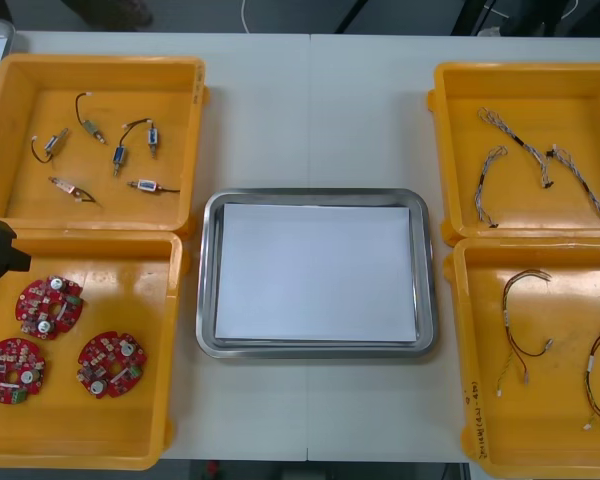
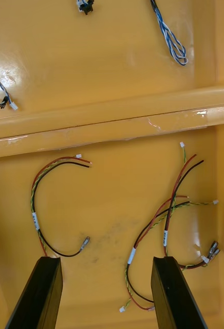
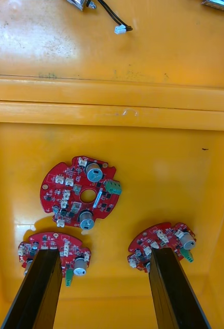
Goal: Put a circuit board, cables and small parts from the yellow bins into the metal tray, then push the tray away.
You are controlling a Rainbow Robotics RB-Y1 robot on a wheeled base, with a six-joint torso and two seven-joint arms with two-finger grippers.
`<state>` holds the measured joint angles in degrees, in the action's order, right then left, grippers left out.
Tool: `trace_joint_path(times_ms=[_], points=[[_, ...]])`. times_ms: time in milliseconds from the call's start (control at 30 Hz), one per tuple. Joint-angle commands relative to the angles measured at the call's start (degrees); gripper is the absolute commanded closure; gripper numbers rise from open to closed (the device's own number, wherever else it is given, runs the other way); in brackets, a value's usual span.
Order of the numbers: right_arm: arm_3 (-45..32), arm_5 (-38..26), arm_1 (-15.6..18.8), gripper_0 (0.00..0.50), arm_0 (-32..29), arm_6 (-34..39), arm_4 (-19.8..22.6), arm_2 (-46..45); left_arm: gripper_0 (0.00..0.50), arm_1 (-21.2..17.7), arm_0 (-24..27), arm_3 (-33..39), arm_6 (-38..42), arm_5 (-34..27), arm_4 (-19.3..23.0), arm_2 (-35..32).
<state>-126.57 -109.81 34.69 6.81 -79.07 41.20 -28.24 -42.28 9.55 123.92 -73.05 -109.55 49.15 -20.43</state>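
Observation:
Three round red circuit boards (image 1: pixel 50 305) lie in the near left yellow bin (image 1: pixel 155 290). My left gripper (image 3: pixel 104 288) hangs open above them, with one board (image 3: pixel 81 191) ahead of the fingers and the other two (image 3: pixel 55 252) (image 3: pixel 161 244) by the fingertips. Over the near right yellow bin (image 1: pixel 470 350), my right gripper (image 2: pixel 106 290) is open above red, black and yellow cables (image 2: pixel 168 216). A single such cable (image 2: pixel 40 205) curls beside its left finger. The metal tray (image 1: pixel 316 198), white inside, holds nothing.
The far left bin (image 1: pixel 195 110) holds several small metal parts (image 1: pixel 120 155) with black leads. Twisted blue and white cables (image 1: pixel 525 145) lie in the far right bin (image 1: pixel 445 130). Bare table runs beyond the tray to the far edge.

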Motion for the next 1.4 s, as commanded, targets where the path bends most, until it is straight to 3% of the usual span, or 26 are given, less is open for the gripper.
trace_joint_path(times_ms=[33,1400], points=[[-0.26,-0.19,1.87,0.0,-0.83,0.76,0.19,-1.2,0.0,0.8,1.53,0.36,5.99,-0.45,-0.55,0.57],[-0.26,-0.19,1.87,0.0,-0.83,0.76,0.19,-1.2,0.0,0.8,1.53,0.36,5.99,-0.45,-0.55,0.57]])
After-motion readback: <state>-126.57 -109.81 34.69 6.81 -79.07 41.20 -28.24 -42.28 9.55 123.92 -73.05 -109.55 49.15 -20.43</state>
